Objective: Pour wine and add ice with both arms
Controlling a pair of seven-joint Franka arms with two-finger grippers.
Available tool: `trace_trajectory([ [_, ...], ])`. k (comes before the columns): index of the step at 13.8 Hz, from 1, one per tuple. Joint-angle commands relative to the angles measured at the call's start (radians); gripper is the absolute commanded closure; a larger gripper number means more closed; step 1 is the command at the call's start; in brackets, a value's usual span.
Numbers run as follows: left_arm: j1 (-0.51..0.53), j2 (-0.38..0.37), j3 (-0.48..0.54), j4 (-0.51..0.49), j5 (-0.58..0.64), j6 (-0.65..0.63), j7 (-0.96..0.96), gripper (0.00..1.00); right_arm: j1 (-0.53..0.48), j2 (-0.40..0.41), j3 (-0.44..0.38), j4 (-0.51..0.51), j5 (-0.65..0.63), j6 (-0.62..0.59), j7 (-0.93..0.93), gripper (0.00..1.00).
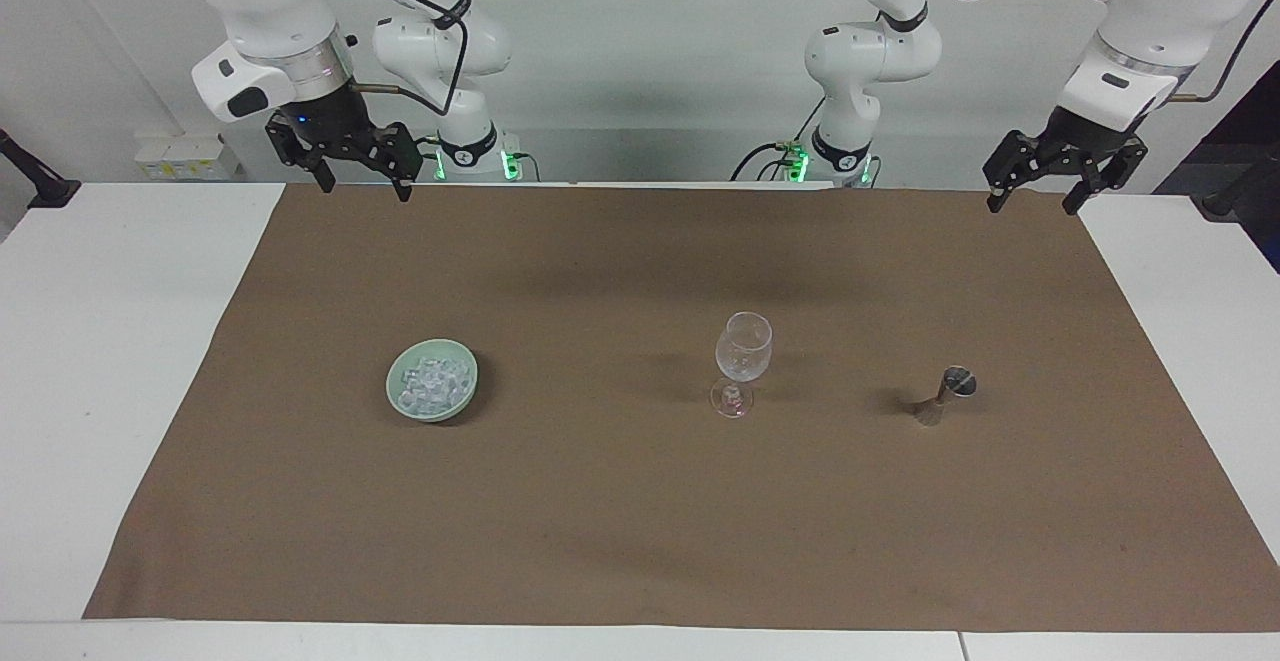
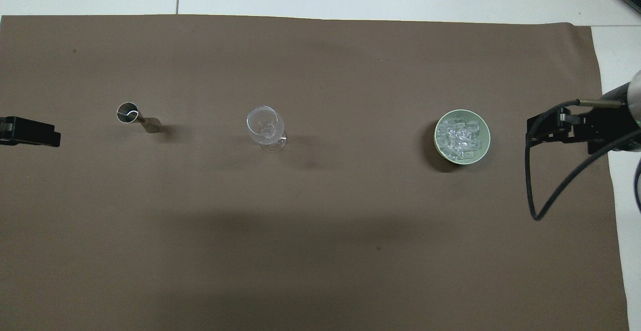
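The ice (image 1: 432, 379) is a heap of small clear cubes in a pale green bowl (image 1: 441, 415) on the brown mat, toward the right arm's end; the ice (image 2: 460, 134) and bowl (image 2: 486, 143) also show in the overhead view. A clear stemmed glass (image 1: 743, 351) (image 2: 265, 124) stands upright mid-mat. A small metal measuring cup (image 1: 948, 393) (image 2: 134, 114) stands toward the left arm's end. My right gripper (image 1: 362, 184) (image 2: 563, 130) hangs open and empty over the mat's end where the bowl stands. My left gripper (image 1: 1031, 203) (image 2: 31, 132) hangs open and empty over the other end, where the metal cup stands.
The brown mat (image 1: 620, 521) covers most of the white table (image 1: 110, 341). The bowl, glass and cup stand in one row across the mat. A black cable (image 2: 533, 191) loops down from the right wrist.
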Motion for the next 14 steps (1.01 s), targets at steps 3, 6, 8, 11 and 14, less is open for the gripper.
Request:
trace_trajectory([
  [3,0.010,-0.011,0.001,0.001,0.014,-0.019,-0.010,0.00,-0.011,0.009,0.003,0.016,0.022,-0.008,-0.019,0.00],
  [6,0.023,-0.031,0.001,0.000,0.016,-0.022,-0.012,0.00,-0.011,0.009,0.003,0.016,0.021,-0.008,-0.019,0.00],
  [8,0.023,-0.032,0.000,-0.002,0.016,-0.026,-0.012,0.00,-0.012,0.009,0.003,0.016,0.021,-0.008,-0.019,0.00],
  [11,0.030,-0.034,0.006,0.000,0.016,-0.040,-0.010,0.00,-0.011,0.009,0.003,0.016,0.021,-0.008,-0.019,0.00],
  [14,0.041,-0.062,0.013,0.006,0.014,-0.040,-0.007,0.00,-0.012,0.008,0.003,0.016,0.021,-0.007,-0.019,0.00],
])
